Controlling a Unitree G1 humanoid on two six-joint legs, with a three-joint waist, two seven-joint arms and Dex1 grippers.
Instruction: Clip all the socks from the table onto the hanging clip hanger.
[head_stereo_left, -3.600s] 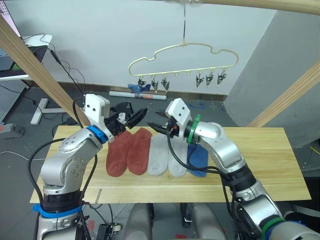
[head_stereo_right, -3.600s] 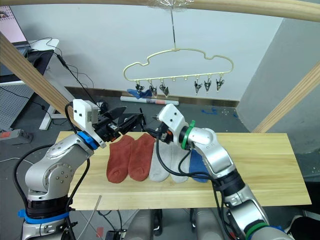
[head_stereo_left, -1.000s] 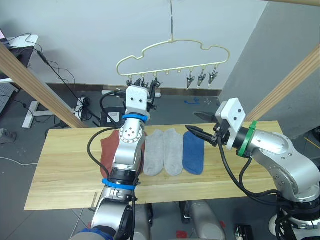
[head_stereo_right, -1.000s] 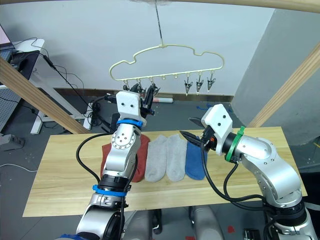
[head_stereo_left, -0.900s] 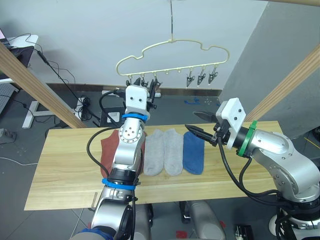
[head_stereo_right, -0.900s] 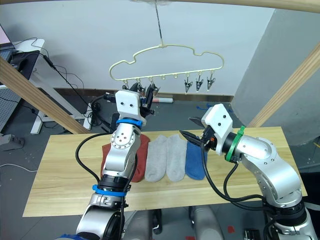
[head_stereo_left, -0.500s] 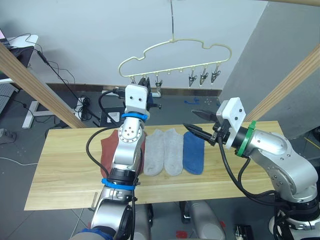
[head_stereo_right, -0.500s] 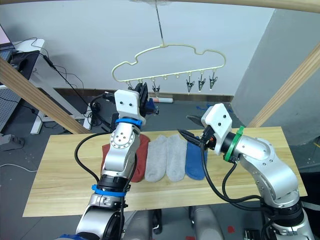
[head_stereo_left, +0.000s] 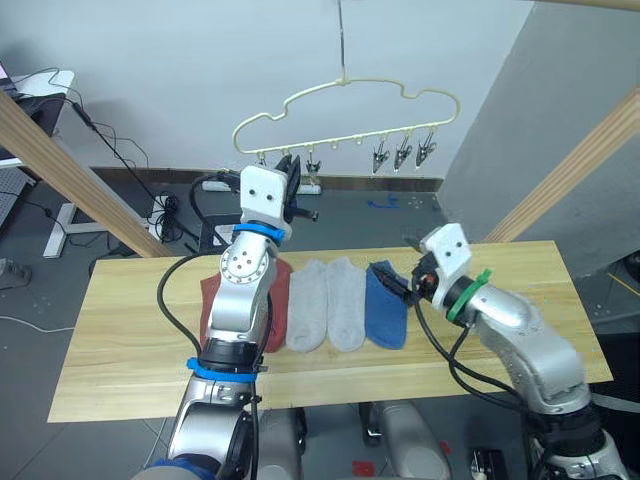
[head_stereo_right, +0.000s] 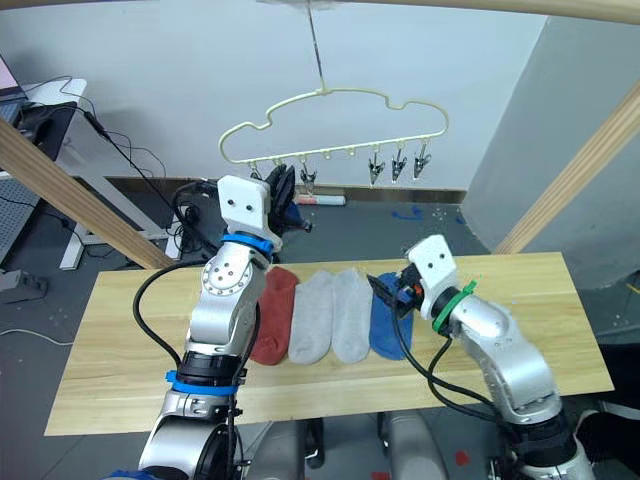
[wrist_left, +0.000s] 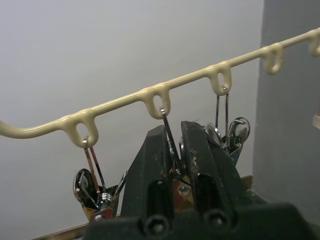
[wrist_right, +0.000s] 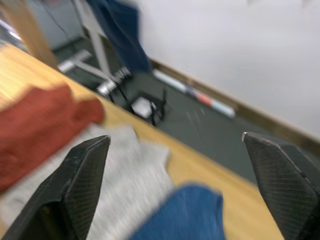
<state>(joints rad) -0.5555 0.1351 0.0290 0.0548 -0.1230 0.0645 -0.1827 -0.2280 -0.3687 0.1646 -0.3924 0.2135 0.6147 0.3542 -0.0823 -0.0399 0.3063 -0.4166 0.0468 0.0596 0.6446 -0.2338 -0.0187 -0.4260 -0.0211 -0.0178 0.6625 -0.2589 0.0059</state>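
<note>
Left wrist view is showing my left jaws (wrist_left: 172, 150) clenching a metal clip (wrist_left: 169, 131) on the clip hanger (head_stereo_left: 345, 97), seemingly. My right jaws (wrist_right: 182, 165) are gaping wide well above the blue sock (head_stereo_left: 385, 315), which is lying with the grey socks (head_stereo_left: 328, 316) and rust-red sock (head_stereo_right: 272, 315) on the worktop (head_stereo_left: 120, 340).

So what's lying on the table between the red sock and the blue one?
Two light grey socks lie side by side between the red sock and blue sock, seen in the eye views.

The table (head_stereo_left: 520, 310) lies bare right of the socks (head_stereo_left: 330, 315), and on its left end. Up at the clip hanger (head_stereo_left: 345, 110), the left gripper (head_stereo_left: 290, 175) crowds the left clips; the right clips (head_stereo_left: 402, 152) hang unblocked.
</note>
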